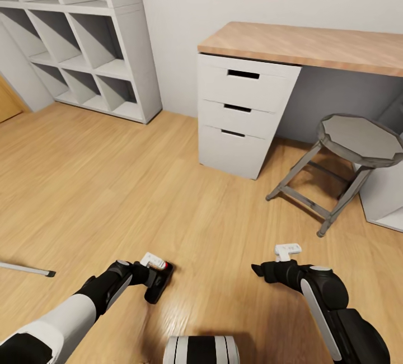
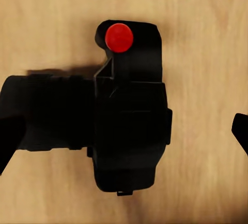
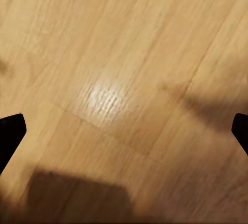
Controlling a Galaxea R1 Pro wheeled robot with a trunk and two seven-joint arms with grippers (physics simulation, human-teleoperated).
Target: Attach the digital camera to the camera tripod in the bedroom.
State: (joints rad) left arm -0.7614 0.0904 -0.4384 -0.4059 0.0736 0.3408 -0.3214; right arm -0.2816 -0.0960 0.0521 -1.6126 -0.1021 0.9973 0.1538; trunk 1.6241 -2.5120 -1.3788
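The digital camera (image 1: pixel 160 281), black with a red round button (image 2: pixel 119 37), lies low over the light wood floor (image 1: pixel 112 185) by my left hand. My left gripper (image 1: pixel 157 277) is open and straddles the camera (image 2: pixel 129 125). One fingertip (image 2: pixel 8 141) sits at the lens end, while the other fingertip (image 2: pixel 242 131) stands clear of the body. My right gripper (image 1: pixel 271 263) is open over bare floor (image 3: pixel 124 79) with nothing between its fingers. At the far left, a silver-grey leg with a black foot (image 1: pixel 27 269) pokes in, apparently part of the camera tripod.
A white drawer unit (image 1: pixel 240 117) under a wooden desk top (image 1: pixel 313 45) stands ahead. A grey stool (image 1: pixel 358 145) is to its right, and a white cube shelf (image 1: pixel 89 45) at the back left. Open floor lies between them and me.
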